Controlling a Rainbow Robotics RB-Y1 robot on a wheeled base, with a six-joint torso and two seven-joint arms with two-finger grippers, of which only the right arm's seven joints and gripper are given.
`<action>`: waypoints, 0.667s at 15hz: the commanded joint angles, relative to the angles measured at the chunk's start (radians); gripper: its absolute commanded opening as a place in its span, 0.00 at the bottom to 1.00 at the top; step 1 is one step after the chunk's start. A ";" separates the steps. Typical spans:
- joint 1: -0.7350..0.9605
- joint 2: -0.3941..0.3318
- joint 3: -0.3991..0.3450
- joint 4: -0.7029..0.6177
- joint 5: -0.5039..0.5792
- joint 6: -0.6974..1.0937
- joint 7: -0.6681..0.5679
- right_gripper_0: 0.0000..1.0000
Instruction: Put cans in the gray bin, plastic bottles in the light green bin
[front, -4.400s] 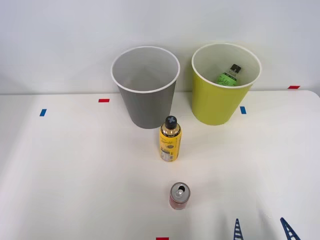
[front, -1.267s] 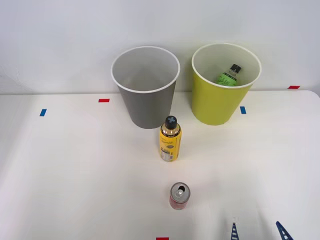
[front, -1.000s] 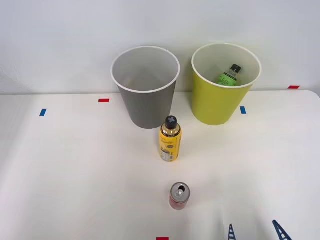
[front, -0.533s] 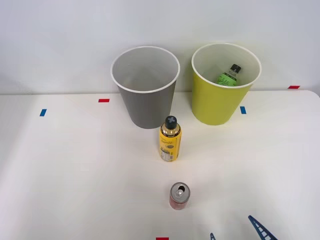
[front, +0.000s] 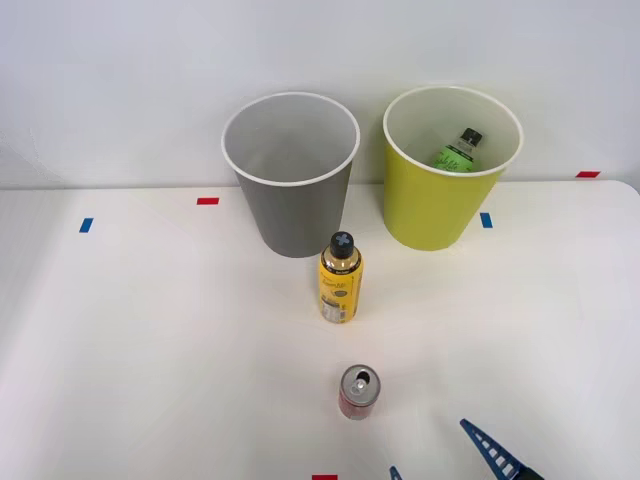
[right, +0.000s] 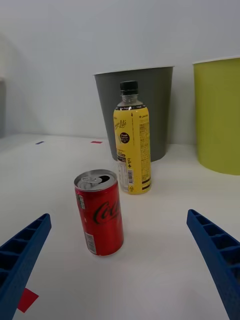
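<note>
The red can (front: 358, 391) stands upright on the white surface (front: 150, 330), near its front edge, silver top up with the tab opening showing. Behind it, well apart, stands the yellow bottle (front: 340, 278), upright, black cap on. Just behind the bottle is the gray bin (front: 291, 175), and beside that, to the right in the front view, the lime bin (front: 450, 168). The two bins stand close together but do not touch. Inside the lime bin lies a green-labelled bottle (front: 459, 150), tilted, its dark cap leaning toward the far wall. The gray bin's inside looks bare as far as the front view reaches, though its floor is partly hidden by the near wall.

The right pincer (front: 445, 462) sits low at the front edge of the surface, to the right of the can, released, its blue ribbed fingers (front: 490, 455) spread wide and holding nothing. In the wrist view the pincer (right: 120, 270) points toward the can (right: 99, 212), which sits between the two fingers (right: 215, 247) but ahead of the tips, touching neither. Beyond the can in that view stands the yellow bottle (right: 132, 145), with the gray bin (right: 150, 100) behind it and the lime bin (right: 217, 115) off to one side.

Small red and blue tape marks (front: 207, 201) dot the surface.
</note>
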 joint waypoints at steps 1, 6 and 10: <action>-0.017 -0.009 0.015 0.000 -0.002 -0.006 -0.014 0.94; -0.100 0.009 0.030 0.115 -0.004 -0.083 -0.042 0.94; -0.160 0.017 0.066 0.169 0.015 -0.109 -0.045 0.94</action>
